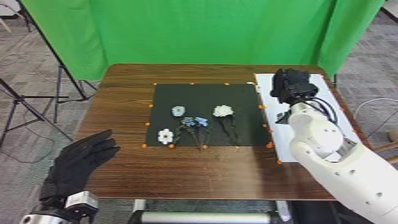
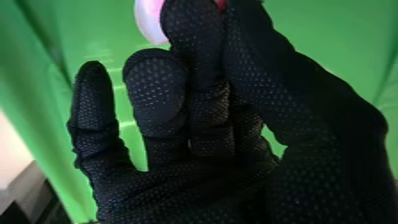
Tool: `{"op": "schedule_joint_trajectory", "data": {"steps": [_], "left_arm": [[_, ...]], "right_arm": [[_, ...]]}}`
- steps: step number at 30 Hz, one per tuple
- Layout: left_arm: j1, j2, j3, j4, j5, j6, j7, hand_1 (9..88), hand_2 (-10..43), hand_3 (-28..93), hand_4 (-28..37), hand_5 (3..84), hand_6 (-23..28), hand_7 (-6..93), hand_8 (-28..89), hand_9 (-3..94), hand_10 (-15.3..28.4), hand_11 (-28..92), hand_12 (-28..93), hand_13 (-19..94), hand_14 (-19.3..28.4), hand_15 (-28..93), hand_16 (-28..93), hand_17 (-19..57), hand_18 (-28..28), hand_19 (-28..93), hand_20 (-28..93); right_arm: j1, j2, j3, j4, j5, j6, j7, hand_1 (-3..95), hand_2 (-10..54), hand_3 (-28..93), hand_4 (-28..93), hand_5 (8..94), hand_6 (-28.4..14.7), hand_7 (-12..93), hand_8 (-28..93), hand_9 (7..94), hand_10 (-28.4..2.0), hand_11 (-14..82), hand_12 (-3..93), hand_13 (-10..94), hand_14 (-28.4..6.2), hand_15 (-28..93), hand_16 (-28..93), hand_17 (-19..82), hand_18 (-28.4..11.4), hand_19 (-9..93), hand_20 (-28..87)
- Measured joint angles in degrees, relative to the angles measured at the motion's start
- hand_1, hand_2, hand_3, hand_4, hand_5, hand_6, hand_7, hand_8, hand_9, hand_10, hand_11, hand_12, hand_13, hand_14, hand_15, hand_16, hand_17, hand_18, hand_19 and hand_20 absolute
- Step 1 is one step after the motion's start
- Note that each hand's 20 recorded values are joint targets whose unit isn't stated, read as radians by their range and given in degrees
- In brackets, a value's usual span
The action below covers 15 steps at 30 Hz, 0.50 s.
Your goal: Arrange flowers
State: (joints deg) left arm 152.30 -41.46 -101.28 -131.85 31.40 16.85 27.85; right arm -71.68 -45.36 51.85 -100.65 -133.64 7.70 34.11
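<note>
Black mat (image 1: 167, 95): 5 flowers (image 1: 223, 111) | left hand (image 1: 78, 159): fingers straight | right hand (image 1: 293, 86): fingers pinching pale-pink item (image 2: 149, 22)

Smooth white rounded arms (image 1: 354, 177), curved black cables (image 1: 332, 111), fingers (image 2: 156, 92) in dotted black fabric

Head view looks down from high; close wrist view shares green curtain (image 1: 209, 35).

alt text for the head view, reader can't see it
White and blue flowers lie on a black mat on a brown table. The robot's right hand is over a white strip at the right; its left hand is open at the left.
</note>
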Motion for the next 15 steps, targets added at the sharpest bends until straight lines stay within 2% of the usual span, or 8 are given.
{"op": "schedule_joint_trajectory", "data": {"steps": [9,15], "left_arm": [[-1.08,-0.59,-0.15,0.05,0.19,-0.18,-2.04,26.4,5.7,82,-14.4,44.9,13.7,13.3,-8,39.0,22.0,35,9,29,28.4,57,-12,-9.3,21.9,57,16],[-1.81,-0.70,-0.13,0.07,0.24,-0.30,-2.52,26.4,5.6,82,-14.4,45.0,13.7,13.4,-8,38.9,22.0,35,9,29,28.4,57,-12,-9.3,21.9,57,16]], "right_arm": [[-3.34,-7.58,-2.38,1.11,-0.71,-0.02,0.14,53.4,-9.5,79,-28,75.9,0.4,41,11,87.3,-6.0,25.7,45.5,68,-4.7,67,39,19,-25.9,76,35],[-5.43,-9.91,-2.48,0.63,-0.71,-0.06,0.20,53.2,-9.5,79,-28,75.1,0.7,42,10,86.6,-6.0,26.5,44.9,67,-4.9,68,39,19,-25.8,76,35]]}}
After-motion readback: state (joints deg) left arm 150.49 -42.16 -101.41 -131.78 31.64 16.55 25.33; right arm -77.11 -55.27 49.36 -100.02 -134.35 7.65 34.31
